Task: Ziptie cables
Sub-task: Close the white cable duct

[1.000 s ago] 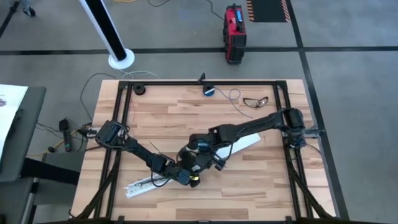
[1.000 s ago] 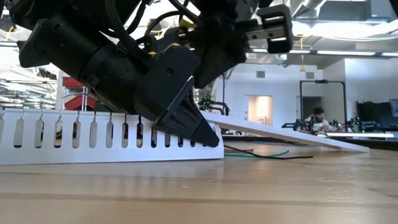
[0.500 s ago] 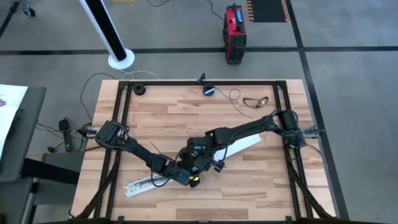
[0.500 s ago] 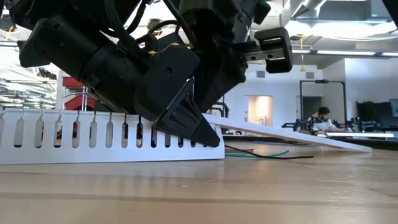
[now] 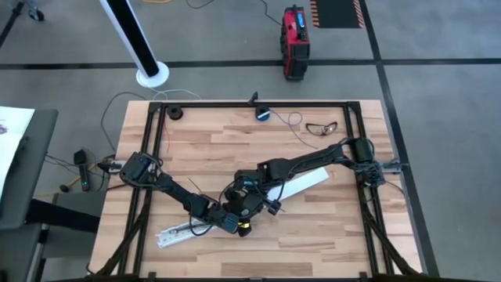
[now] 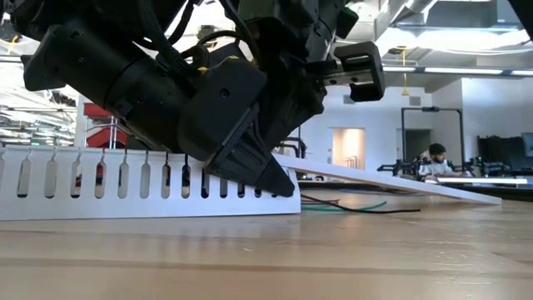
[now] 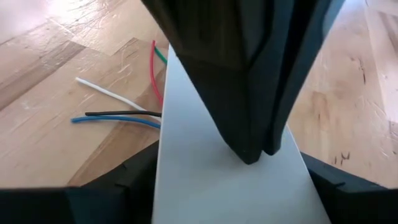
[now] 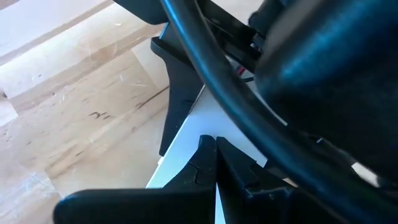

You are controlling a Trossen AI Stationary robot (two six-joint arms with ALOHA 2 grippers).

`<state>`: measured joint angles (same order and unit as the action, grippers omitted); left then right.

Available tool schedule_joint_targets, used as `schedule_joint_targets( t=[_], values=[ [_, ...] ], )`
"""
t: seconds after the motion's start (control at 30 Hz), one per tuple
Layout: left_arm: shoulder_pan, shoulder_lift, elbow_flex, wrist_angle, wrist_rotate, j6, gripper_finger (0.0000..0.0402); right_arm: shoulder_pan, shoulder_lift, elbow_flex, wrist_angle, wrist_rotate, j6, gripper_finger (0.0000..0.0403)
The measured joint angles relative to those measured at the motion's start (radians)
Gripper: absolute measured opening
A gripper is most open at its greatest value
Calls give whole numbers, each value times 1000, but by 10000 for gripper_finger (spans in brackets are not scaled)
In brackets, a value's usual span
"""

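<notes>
A long white perforated strip (image 5: 184, 232) lies near the table's front edge, its slotted wall (image 6: 125, 183) facing the low view. My left gripper (image 5: 233, 223) is at the strip's right end, its two fingers (image 7: 134, 177) astride the width of a second, smooth white strip. My right gripper (image 7: 255, 152) is shut and points down over the strip's flat face (image 7: 205, 174), just in front of the left fingers. The cables (image 7: 121, 115), thin red, green, white, black and blue wires, lie loose on the wood beside that end and show behind the strip as cables (image 6: 358, 207) in the low view. My left gripper has the smooth white strip's left end between its two fingers, one at each long edge (image 7: 163, 158), lying across the strip. The fingers slant down from the table's left. The strip slopes down to the table. My right gripper's shut tips (image 8: 216, 149) stand at the strip's face; whether they touch it I cannot tell.
The second white strip (image 5: 307, 183) lies under the right arm, one end raised in the low view (image 6: 400, 179). At the table's far edge are a small blue-black device (image 5: 263, 114) with a pale cord, and glasses (image 5: 321, 127). A person (image 6: 433, 158) sits far behind.
My right gripper has moved down and toward the table's left and near edge, closing in on the left gripper and the smooth strip's left end. The left gripper and the strip have kept still.
</notes>
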<state>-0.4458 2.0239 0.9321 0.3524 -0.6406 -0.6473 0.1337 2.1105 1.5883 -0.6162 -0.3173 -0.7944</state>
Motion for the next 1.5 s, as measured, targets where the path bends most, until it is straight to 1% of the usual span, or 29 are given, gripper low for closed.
schedule_joint_targets(
  t=[0.3,0.4,0.6,0.8,0.9,1.0,1.17,1.5],
  values=[
    [0,0,0,3,-1,-14,244,-2,3,0,8,-8,1,0],
    [0,-1,0,3,-1,-24,244,-12,5,0,6,-25,2,0],
    [0,-2,1,0,3,-27,244,-13,5,-3,7,-28,31,0],
    [2,-3,1,0,37,-38,246,-13,5,-4,0,-29,38,0],
    [14,-3,2,0,103,-99,260,-13,5,-6,-8,-34,42,0],
    [27,-4,2,-1,158,-161,283,-13,6,-7,-12,-35,41,0],
    [41,-5,3,-5,164,-188,311,-13,6,-7,-9,-34,39,0],
    [44,-6,4,-29,165,-222,315,-13,6,-7,-7,-30,45,0]
  ],
)
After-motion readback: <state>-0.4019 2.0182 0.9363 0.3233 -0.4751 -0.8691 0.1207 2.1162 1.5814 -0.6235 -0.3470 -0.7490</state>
